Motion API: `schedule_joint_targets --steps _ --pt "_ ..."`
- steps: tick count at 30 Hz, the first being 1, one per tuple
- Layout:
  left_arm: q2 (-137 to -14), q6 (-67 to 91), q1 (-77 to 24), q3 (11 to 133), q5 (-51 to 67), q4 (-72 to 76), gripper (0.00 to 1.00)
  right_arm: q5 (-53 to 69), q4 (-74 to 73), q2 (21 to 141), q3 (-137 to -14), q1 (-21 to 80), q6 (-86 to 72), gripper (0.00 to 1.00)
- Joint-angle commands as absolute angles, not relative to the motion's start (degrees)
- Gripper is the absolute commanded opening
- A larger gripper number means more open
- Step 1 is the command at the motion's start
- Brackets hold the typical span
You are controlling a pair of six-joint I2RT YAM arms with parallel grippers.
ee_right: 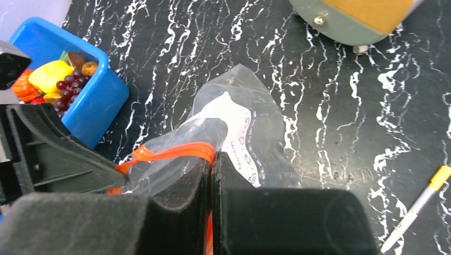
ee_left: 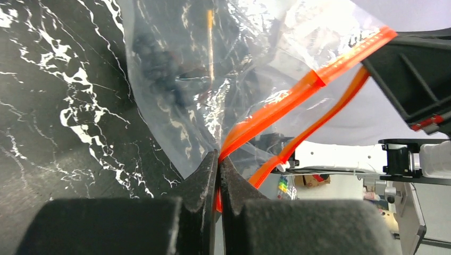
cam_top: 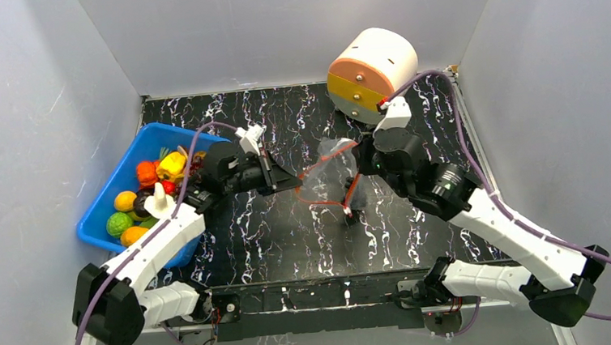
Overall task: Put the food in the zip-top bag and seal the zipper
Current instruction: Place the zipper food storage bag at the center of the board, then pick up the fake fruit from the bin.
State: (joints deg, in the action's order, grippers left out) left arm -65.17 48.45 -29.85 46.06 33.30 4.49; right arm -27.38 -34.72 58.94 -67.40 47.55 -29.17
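Black pads of my left gripper (ee_left: 218, 159) are pressed together on the zipper (ee_left: 276, 103), pinching that orange-red strip right at the fingertips. My right gripper (ee_right: 211, 159) is likewise clamped tight on the same strip at the opposite side of the mouth. The zip-top bag (ee_right: 255, 106) hangs stretched between the two grippers, its mouth parted into two orange lines. Ahead of my right gripper the bag's clear body slopes down toward the surface (ee_right: 330, 106), with its white label (ee_right: 231, 122) showing; whether it touches I cannot tell. All the food (cam_top: 172, 165) I can see lies in the blue bin (cam_top: 139, 143), to the outer side of my left gripper and well apart from the bag. Beyond my right gripper stands a cream and orange drum (cam_top: 372, 70). To that gripper's right, a yellow-capped pen (ee_right: 417, 207) lies on the surface.
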Motion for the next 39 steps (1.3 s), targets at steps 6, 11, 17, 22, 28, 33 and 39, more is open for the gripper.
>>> schedule_joint_targets --steps 6,11,17,22,28,33,39 --pt "-69.32 43.26 -33.87 49.11 27.76 2.75 0.21 -27.74 -32.75 56.04 -64.83 47.35 -29.03 0.00" --pt "-64.19 38.13 -33.86 49.78 17.52 -7.91 0.46 -23.61 -28.30 56.34 -59.16 47.29 -31.07 0.00" --pt "-61.82 34.35 -33.64 56.31 3.43 -25.99 0.62 -20.92 -25.57 57.44 -58.40 47.30 -31.38 0.00" --pt "-61.61 33.12 -32.67 60.74 -4.36 -34.40 0.68 -19.96 -24.92 57.79 -57.85 47.33 -31.31 0.00" --pt "-62.50 30.43 -26.92 64.37 -8.26 -41.14 0.59 -19.55 -23.99 56.54 -56.63 47.30 -31.38 0.00" --pt "-63.76 27.08 -18.20 66.91 -6.67 -44.20 0.58 -18.90 -23.97 56.38 -56.48 47.33 -31.37 0.00" --pt "-67.06 23.27 -11.20 68.79 -8.60 -45.77 0.60 -18.45 -23.52 55.99 -56.48 47.32 -31.20 0.00"
